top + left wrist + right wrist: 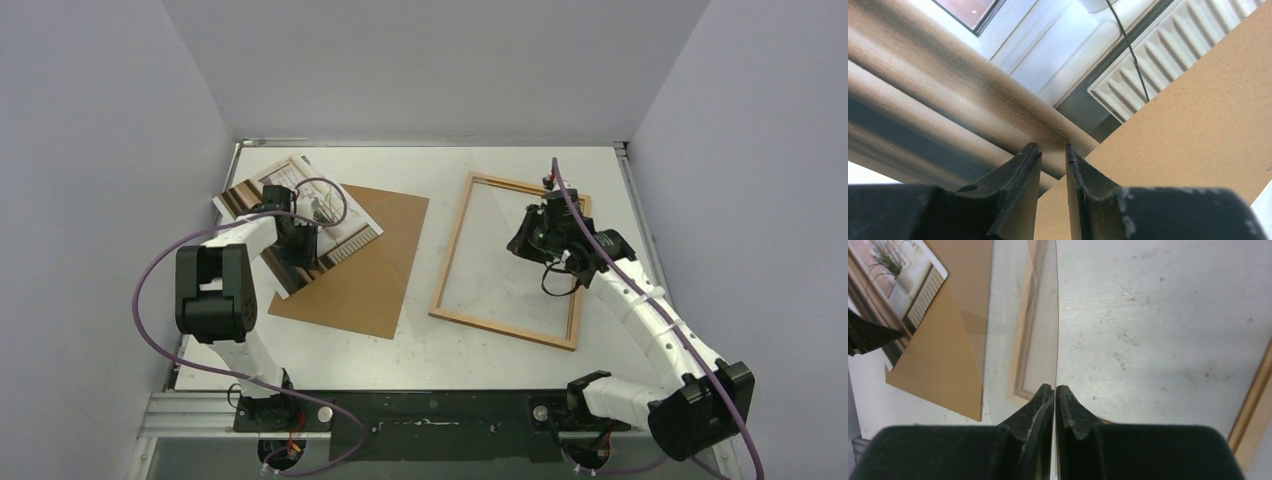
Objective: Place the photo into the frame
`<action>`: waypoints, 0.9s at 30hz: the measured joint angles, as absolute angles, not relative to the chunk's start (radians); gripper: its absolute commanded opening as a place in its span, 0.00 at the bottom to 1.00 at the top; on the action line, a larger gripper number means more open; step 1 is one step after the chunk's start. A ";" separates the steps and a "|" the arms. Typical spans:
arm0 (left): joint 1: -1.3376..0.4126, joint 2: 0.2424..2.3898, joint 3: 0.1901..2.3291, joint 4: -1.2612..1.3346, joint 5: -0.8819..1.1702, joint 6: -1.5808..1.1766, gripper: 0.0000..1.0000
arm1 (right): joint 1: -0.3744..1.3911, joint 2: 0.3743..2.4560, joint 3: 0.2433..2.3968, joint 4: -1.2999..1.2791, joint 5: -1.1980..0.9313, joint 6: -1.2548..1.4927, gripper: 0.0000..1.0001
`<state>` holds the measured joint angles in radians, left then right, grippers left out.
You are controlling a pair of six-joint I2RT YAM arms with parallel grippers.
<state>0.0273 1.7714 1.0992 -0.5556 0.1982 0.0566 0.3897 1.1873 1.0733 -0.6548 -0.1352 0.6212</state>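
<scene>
The photo [345,225] lies at the far left, its near corner resting on the brown backing sheet [370,270]. My left gripper [300,255] is low over the photo's near edge. In the left wrist view its fingers [1053,147] stand a narrow gap apart, with the photo [973,75] and backing sheet [1198,125] showing between them. The orange-brown frame [455,250] lies flat at the right. My right gripper [528,235] is above the frame's far right part, shut [1054,387] on the edge of a clear pane [1038,315] that tilts up over the frame [1253,405].
The pane [490,270] slopes across the frame's opening and lets part of the backing sheet [943,355] show through. Grey walls close in the table on three sides. The left arm's purple cable [150,290] loops out to the left.
</scene>
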 measured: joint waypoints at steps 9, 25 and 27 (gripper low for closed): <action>-0.069 1.771 1.100 -0.559 0.213 0.064 0.27 | 0.319 0.992 0.955 -0.776 0.047 0.727 0.05; -0.438 1.832 1.398 -0.704 0.291 0.012 0.43 | 0.319 0.766 0.709 -0.875 0.259 1.005 0.05; -0.454 1.875 1.437 -0.716 0.311 0.011 0.46 | 0.319 0.768 0.680 -0.856 0.258 1.021 0.05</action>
<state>-0.4538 1.8748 1.4368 -0.7158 0.3107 0.0109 0.3191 0.7685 0.6800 -0.8558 0.2581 1.0206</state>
